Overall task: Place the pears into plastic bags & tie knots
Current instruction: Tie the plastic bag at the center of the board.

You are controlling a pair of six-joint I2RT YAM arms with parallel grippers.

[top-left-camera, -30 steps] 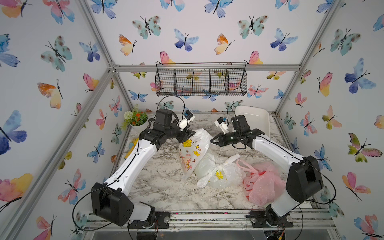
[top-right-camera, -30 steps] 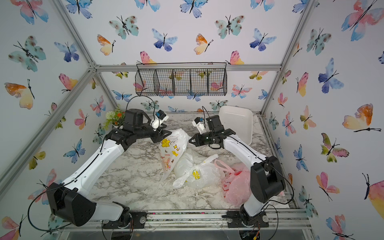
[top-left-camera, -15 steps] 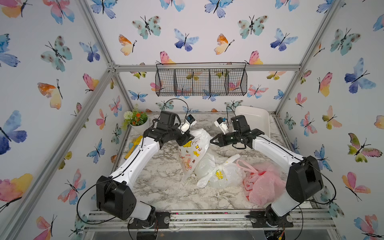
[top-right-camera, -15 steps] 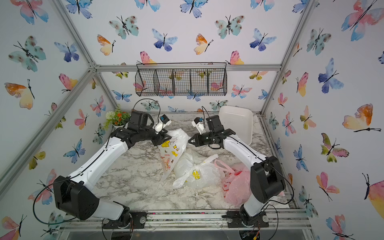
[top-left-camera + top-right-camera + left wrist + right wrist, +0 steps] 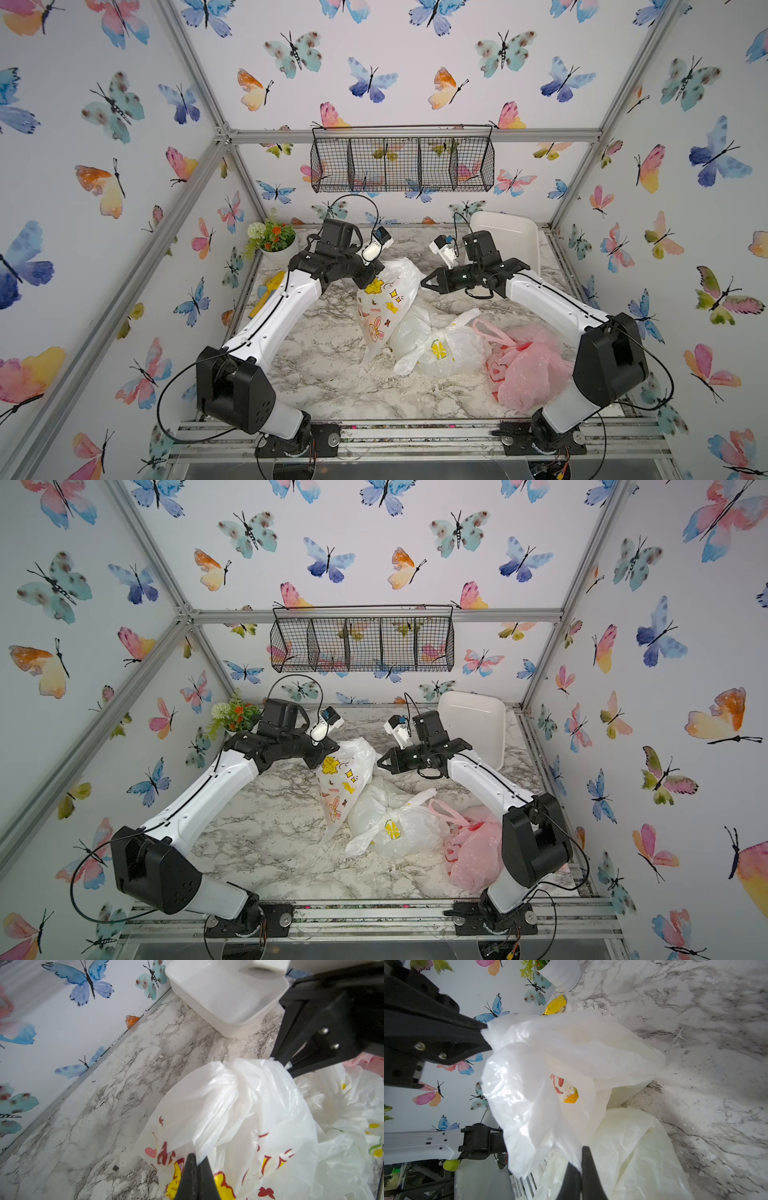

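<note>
The doodle-print plastic bag (image 5: 386, 299) hangs stretched between the robot's two hands above the marble surface (image 5: 332, 374), its lower end trailing down onto the surface below the left hand (image 5: 369, 283).

The lemon-print bag (image 5: 436, 349) lies on the surface below the right hand (image 5: 424, 285), touching the doodle bag's lower end. The pink bag (image 5: 523, 370) sits just beyond it, further out along the right arm. Whether either is knotted, or what it holds, cannot be told from these views.

The change is at the left hand. A second ago it was coming in at the bag with its jaws apart; now it is clamped on the bag's rim on its own side. In its wrist view the fingertips (image 5: 188, 1176) press together with white film pinched between them. The right hand stays clamped on the opposite rim, as it was a second ago.

With both sides of the mouth now gripped, the bag appears ready either to be held open or to have its top drawn together for a knot. Looking into the mouth from the right wrist, no pear is visible, only the printed doodles showing through the film.
</note>
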